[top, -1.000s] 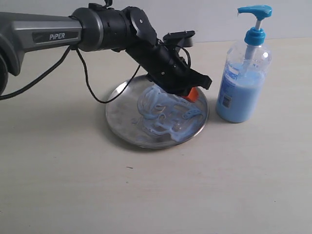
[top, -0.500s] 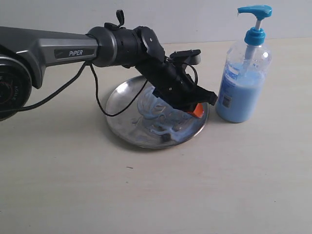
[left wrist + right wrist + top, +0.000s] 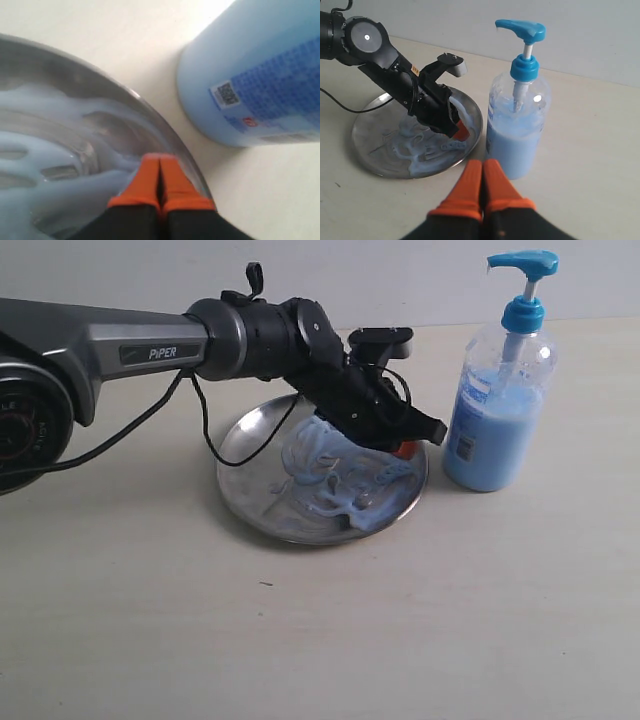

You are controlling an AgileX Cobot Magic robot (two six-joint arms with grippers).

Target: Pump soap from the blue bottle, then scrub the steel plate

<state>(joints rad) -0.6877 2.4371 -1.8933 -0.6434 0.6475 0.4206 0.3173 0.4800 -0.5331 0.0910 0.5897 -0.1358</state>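
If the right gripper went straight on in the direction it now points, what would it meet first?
Probably the blue bottle, low on the side facing the steel plate. The right gripper, shut, aims near the gap between them, and depth is unclear, so it might meet the plate's rim instead.

- Table (image 3: 320,640): pale beige, matte, faint grain; took up most of ext. view.
- Wall (image 3: 400,280): plain light grey, w/o markings, met table's far edge at back.
- Small dark speck (image 3: 265,583) on tabletop, nearer side, left of centre; too small to ID.
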